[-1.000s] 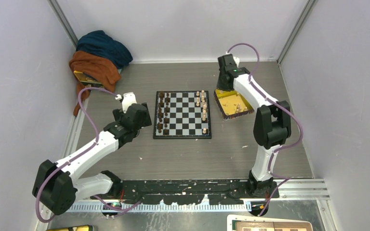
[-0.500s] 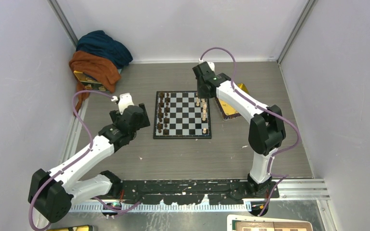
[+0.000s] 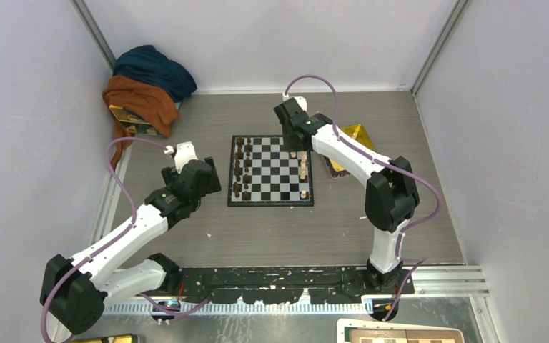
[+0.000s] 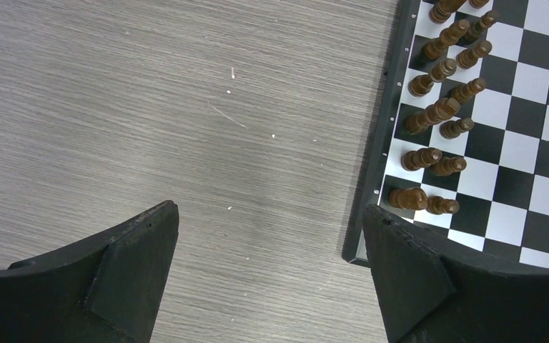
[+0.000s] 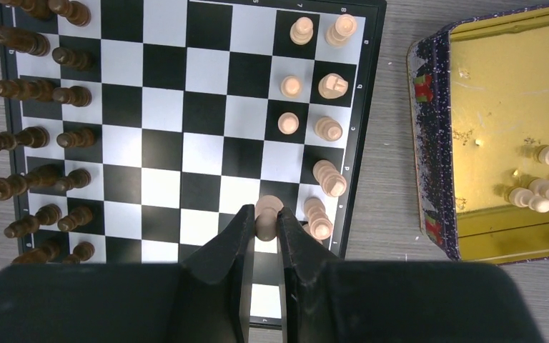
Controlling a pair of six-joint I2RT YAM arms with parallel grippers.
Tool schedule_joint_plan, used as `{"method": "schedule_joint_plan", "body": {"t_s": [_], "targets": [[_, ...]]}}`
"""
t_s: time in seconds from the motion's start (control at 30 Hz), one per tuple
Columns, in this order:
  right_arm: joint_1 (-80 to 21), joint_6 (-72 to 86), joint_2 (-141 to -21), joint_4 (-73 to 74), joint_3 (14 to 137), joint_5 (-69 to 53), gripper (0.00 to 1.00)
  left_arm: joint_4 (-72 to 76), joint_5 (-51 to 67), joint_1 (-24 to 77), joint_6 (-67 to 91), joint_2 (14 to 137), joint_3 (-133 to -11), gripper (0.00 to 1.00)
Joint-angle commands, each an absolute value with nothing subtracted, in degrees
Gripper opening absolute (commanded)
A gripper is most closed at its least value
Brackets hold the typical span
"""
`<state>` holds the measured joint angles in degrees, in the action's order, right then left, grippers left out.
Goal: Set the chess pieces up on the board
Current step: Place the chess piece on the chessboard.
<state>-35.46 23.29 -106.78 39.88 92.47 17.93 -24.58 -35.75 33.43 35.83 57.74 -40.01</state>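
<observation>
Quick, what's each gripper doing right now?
Left gripper: open, holding nothing.
Right gripper: closed on a light-tan chess piece over the board.

I am looking for words and numbers, and I am finding none that I can read. I am seeing only tiny white marks along the dark edge of the board (image 4: 392,107), and they are looking too small and blurry to tell
</observation>
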Motion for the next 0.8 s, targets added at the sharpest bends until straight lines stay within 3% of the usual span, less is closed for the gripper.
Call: {"method": "schedule_joint_plan", "body": {"t_s": [0.0, 0.77], "targets": [[-35.4, 24.1, -108.1, 36.9, 92.5, 18.8, 0.01, -23.9, -36.8, 33.7, 36.3, 57.1, -40.1, 1.0], [-33.9, 25.1, -113.6, 33.1, 90.3, 17.6, 0.01, -21.9, -36.8, 33.7, 35.4, 61.5, -40.8, 1.0]]}}
